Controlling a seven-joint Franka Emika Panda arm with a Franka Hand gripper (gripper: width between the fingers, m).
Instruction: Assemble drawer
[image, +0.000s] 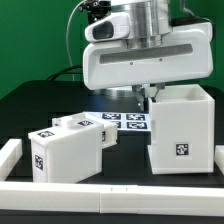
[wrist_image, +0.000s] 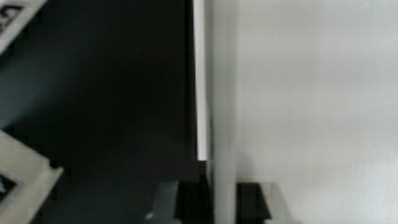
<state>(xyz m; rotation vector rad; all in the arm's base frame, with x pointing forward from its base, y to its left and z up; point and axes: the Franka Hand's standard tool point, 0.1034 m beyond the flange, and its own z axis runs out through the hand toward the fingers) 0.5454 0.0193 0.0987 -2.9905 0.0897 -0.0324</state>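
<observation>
The large hollow white drawer shell stands on the dark table at the exterior view's right, with a tag on its front face. My gripper comes down over the shell's left wall. In the wrist view the gripper straddles the thin top edge of that wall, one finger outside and the other inside, closed on it. The shell's pale inside fills half that view. Two smaller white trays lie at the left, one in front and one behind.
The marker board lies flat on the table behind the trays, beside the shell. Low white border rails run along the front and the left. A green wall stands behind.
</observation>
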